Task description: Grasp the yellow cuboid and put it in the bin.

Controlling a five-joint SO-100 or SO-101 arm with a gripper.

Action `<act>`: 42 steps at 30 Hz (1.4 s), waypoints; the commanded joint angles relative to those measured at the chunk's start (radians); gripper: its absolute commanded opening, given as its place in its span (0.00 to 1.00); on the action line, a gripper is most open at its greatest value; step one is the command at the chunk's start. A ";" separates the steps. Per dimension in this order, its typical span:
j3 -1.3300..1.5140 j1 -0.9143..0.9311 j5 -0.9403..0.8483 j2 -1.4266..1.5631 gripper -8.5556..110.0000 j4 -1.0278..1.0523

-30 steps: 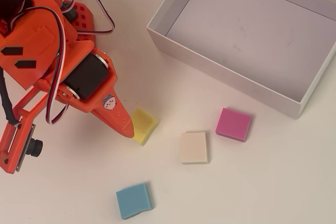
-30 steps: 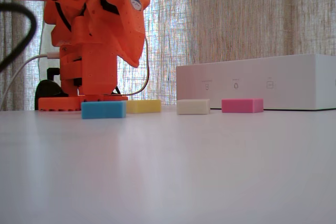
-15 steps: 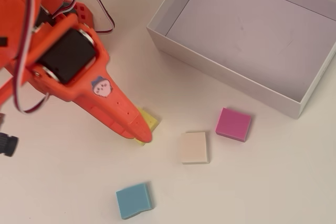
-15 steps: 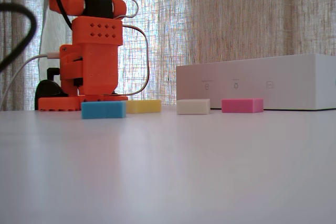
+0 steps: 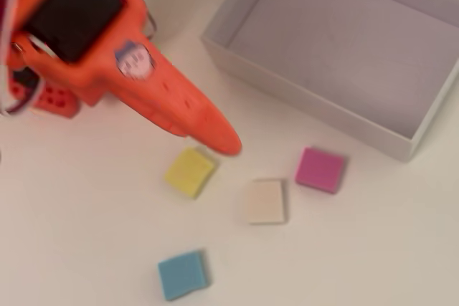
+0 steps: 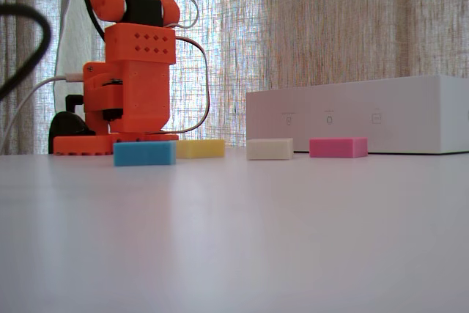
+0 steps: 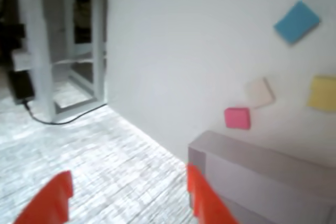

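Reaching was the step: gripper (image 7: 128, 198) hung high with fingers apart, holding nothing. Yellow cuboid (image 5: 190, 171) lay flat on the table (image 5: 344, 249), outside the bin (image 5: 308, 102), near the cream block (image 5: 264, 201). Best descent probably straddled only yellow, square to its edges.

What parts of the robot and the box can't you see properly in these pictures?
- Gripper: the wrist view's bottom edge cuts off both orange fingers; motion blurs them overhead.
- Bin: the overhead frame crops its top and right sides; in the fixed view its near wall hides the floor.
- Yellow cuboid: the blue block partly covers it in the fixed view.
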 commanded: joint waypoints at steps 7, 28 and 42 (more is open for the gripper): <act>0.247 -0.026 0.117 -0.058 0.31 -0.018; 0.584 -0.018 -0.055 -0.060 0.31 -0.293; 0.696 -0.011 -0.529 -0.040 0.32 -0.229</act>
